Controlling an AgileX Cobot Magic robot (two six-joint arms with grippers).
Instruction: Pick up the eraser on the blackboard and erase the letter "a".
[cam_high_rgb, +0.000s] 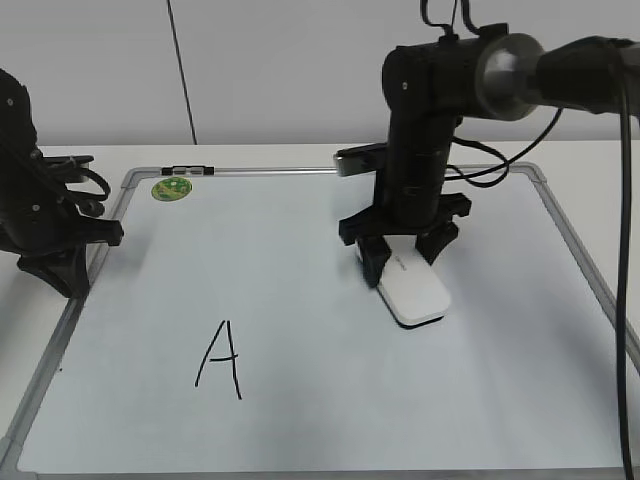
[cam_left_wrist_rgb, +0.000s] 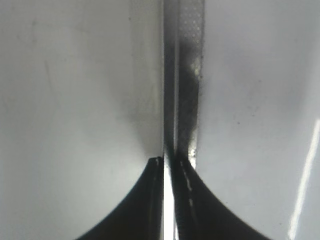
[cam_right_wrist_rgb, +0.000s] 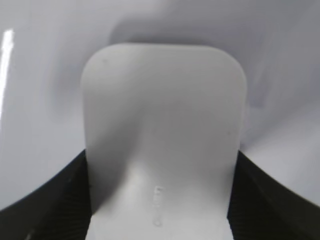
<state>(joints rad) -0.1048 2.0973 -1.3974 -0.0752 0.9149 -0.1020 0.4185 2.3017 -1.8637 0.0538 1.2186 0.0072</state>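
**Eraser between my right fingers, no small "a" showing**

The blackboard (cam_high_rgb: 300, 300), glossy white in a grey frame, shows only a capital A (cam_high_rgb: 221, 358). My right gripper (cam_high_rgb: 402, 262) straddles the eraser (cam_high_rgb: 415, 295), a smooth rounded block, long axis running toward the camera; fingers hug its sides. My left gripper (cam_left_wrist_rgb: 167, 162) is pinched closed, empty, over the board's left edge.

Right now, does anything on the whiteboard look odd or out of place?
Yes. The only writing in view on the blackboard is a capital A; no lowercase "a" shows. The right gripper straddles the eraser, which lies flat. The left gripper sits shut at the board's left frame.
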